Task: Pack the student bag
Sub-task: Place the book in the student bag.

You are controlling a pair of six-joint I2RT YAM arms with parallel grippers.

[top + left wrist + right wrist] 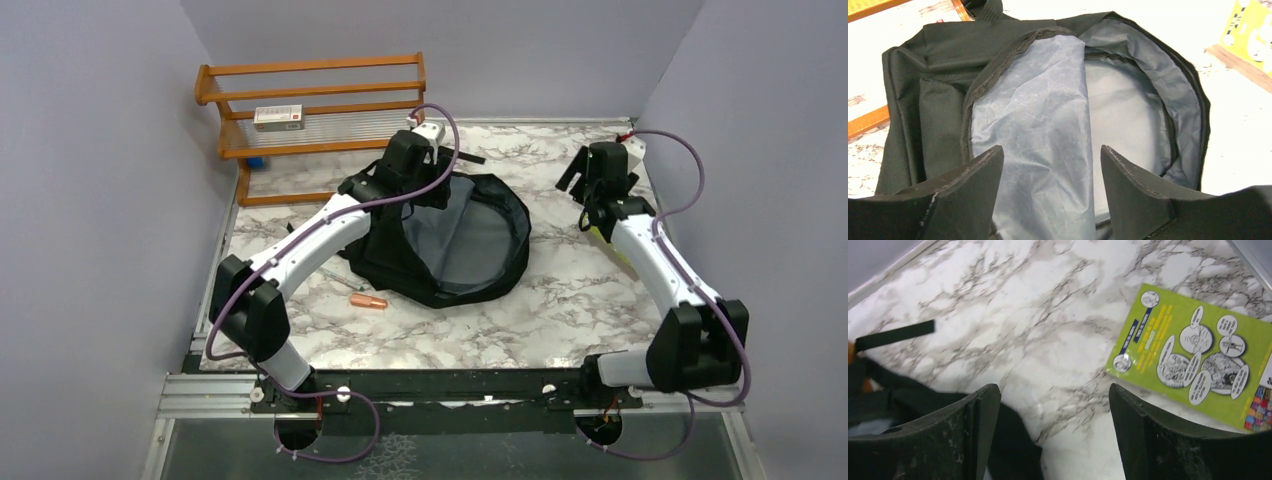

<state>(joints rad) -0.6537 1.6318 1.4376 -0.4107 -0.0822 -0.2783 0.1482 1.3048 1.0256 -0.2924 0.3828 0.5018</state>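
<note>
bag: student bag (470, 245) looks soft, floppy, light | hold: best grab its black rim | left fingers (963, 195) open, empty | right fingers (1168, 440) open, empty

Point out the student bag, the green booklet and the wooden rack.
student bag (470, 245), top external view, on the grey lining inside its open mouth.
green booklet (1193, 351), right wrist view, on the middle of its printed cover.
wooden rack (310, 66), top external view, on its top rail.

1 overhead, 2 wrist close-ups near bag (470, 240)
</note>
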